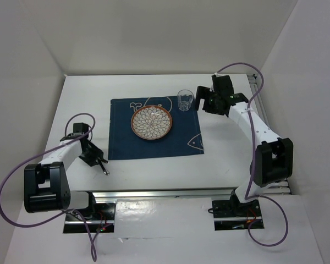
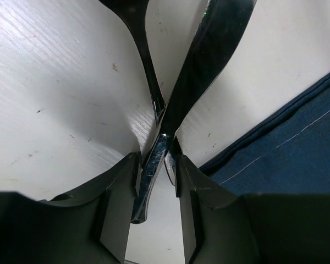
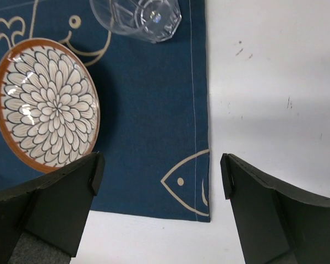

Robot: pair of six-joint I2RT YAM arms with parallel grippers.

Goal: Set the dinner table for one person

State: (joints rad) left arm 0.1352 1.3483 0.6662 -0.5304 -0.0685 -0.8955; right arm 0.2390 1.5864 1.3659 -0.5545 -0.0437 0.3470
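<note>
From where I stand, the white surface takes up nearly everything, walled in white with a metal rail along its near edge, and the setting is being built in the middle of it. A dark blue placemat with white fish drawings lies flat there, marking out the one person's place. The flower-patterned plate with its orange-brown rim sits a little above the mat's centre, which is where a diner would expect it. The right tool hangs over the mat's right border with its fingers spread wide and nothing between them; I'd guess it is free because the clear glass already stands upright at the mat's far right corner, just beside it. The left tool is low over bare surface just off the mat's left edge, fingers still closing around shiny metal cutlery. Two slim pieces seem to cross just ahead of the fingers, though I can't tell fork from knife. That spot suits laying them beside the plate, which looks like the step left to finish
</note>
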